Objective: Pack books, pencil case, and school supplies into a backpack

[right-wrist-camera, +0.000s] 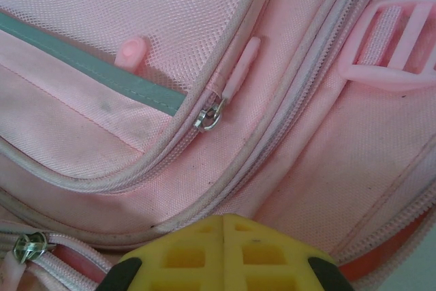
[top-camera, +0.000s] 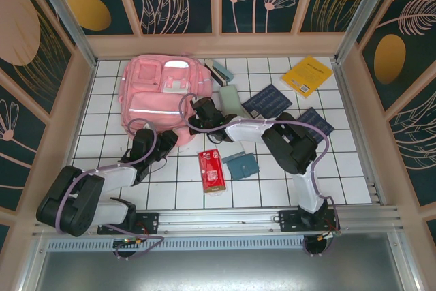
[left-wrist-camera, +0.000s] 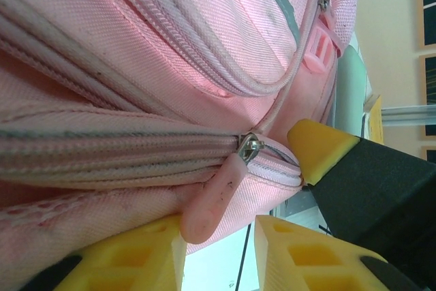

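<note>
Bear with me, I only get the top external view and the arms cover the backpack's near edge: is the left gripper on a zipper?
Observer: From the left wrist, the backpack's pink zipper pull hangs between the left gripper's open fingers.
Operator: Zipper open?
Observer: Looks closed left of the slider.
Operator: And the right gripper?
Observer: Shut, nothing seen between its fingers, facing a pocket zipper pull.

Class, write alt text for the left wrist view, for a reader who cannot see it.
A pink zipper pull tab on the pink backpack hangs between the left hand's two yellow fingers, which stand apart around it. The right hand's yellow tip meets the fabric at right.
</note>
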